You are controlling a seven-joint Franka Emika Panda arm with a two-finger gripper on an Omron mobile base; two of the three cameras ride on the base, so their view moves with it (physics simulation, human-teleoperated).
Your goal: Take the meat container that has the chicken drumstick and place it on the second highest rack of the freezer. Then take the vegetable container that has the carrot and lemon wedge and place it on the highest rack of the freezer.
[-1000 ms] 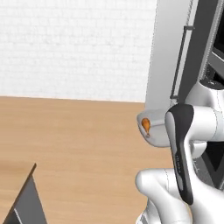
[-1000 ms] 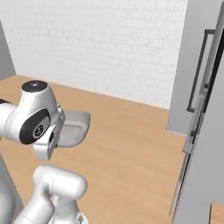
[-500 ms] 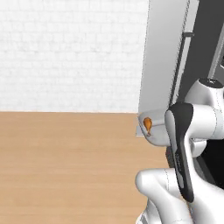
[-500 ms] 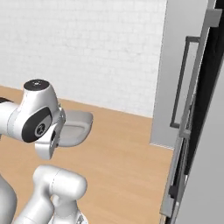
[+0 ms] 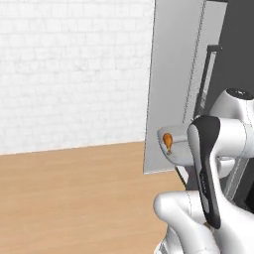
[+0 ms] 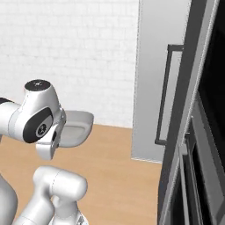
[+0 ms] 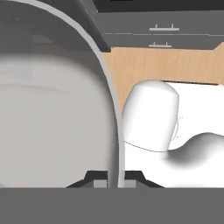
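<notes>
I hold the grey meat container point(image 5: 176, 145) up in front of the arm. The orange-brown chicken drumstick point(image 5: 168, 140) lies at its left end. From the right base view the container point(image 6: 77, 127) juts out past the white wrist. In the hand view its curved rim point(image 7: 114, 131) runs between the two dark fingertips, and my gripper point(image 7: 114, 178) is shut on it. The freezer point(image 5: 174, 89) stands just beyond, its tall grey door point(image 6: 157, 79) edge-on with a dark bar handle point(image 6: 163, 99). The vegetable container and the racks are out of view.
A white brick wall point(image 5: 74, 74) closes the back, with wooden floor point(image 5: 74, 198) below it. A dark cabinet front point(image 6: 206, 132) rises close at the right. Grey drawers with bar handles point(image 7: 162, 29) show in the hand view beyond the floor.
The whole picture has shifted as the base moves: the freezer door has slid left and grown larger in both base views. The container stays in my shut gripper.
</notes>
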